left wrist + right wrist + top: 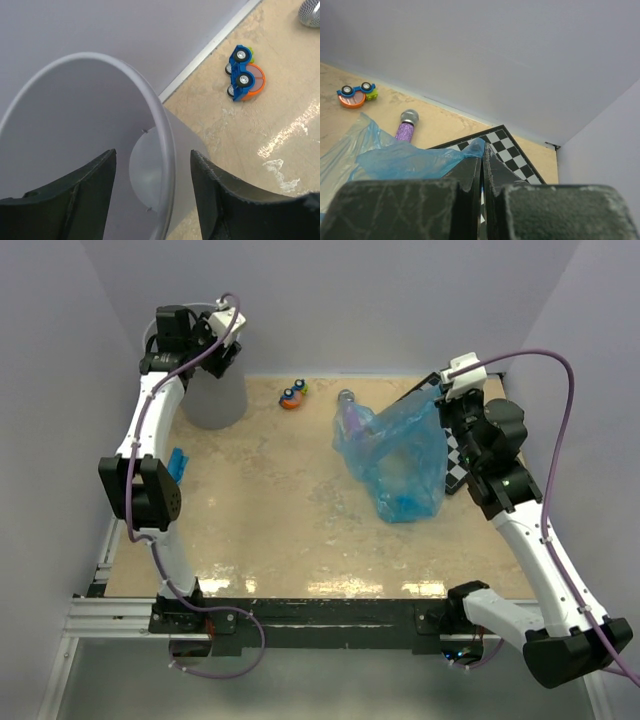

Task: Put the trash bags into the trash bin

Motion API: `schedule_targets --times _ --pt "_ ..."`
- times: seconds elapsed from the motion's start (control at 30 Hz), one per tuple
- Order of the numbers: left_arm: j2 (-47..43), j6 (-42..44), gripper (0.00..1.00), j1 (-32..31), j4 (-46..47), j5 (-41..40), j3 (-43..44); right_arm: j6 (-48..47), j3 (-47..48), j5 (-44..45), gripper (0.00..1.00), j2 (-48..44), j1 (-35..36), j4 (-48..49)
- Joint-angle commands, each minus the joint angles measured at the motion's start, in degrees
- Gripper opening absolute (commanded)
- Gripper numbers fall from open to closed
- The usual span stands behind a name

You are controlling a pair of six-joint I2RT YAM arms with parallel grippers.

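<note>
1. Blue crinkly film: a small blue wad lies on the desk beside the left arm.
2. Further back on the right, the right gripper has its jaws pinched tight on the top edge of the trash bag. The bag hangs floppy, its bottom pooled on the desk. It looks light and slippery, so a bunched fold should hold best.
3. In the far left corner, the left gripper straddles the trash bin rim, jaws wide, clamping nothing.
</note>
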Motion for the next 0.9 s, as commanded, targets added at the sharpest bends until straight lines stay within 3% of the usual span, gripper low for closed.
schedule_targets --times 0.0,0.17,0.37,0.4,0.6,0.77,0.87 --pt "3.05 2.95 0.63 0.25 -3.80 1.25 5.07 1.51 0.25 -1.84 0.00 -1.17 -0.54 0.67" --pt "5.88 4.09 0.45 0.25 -9.24 2.47 10.26 1.69 0.77 -2.45 0.00 -0.91 -0.62 0.94" --pt "-1.75 5.23 0.03 -0.10 -13.73 10.82 3.78 1.25 2.26 -3.16 0.00 -1.08 -0.89 0.85" --pt "-3.69 5.32 0.00 -0.28 -13.91 11.96 1.84 1.16 2.62 -3.42 0.00 -0.91 -0.89 0.85" --pt "-19.59 7.51 0.00 -4.75 -17.15 13.47 -9.76 1.52 6.13 -4.47 0.00 1.20 -0.97 1.73" --pt "-31.90 7.35 0.00 -12.92 -19.80 15.13 -18.11 1.95 9.38 -4.39 0.00 3.92 -0.89 4.35" --pt "-37.52 2.44 0.00 -18.54 -15.42 17.33 -24.87 3.18 11.75 -2.99 0.00 6.03 -1.06 6.64"
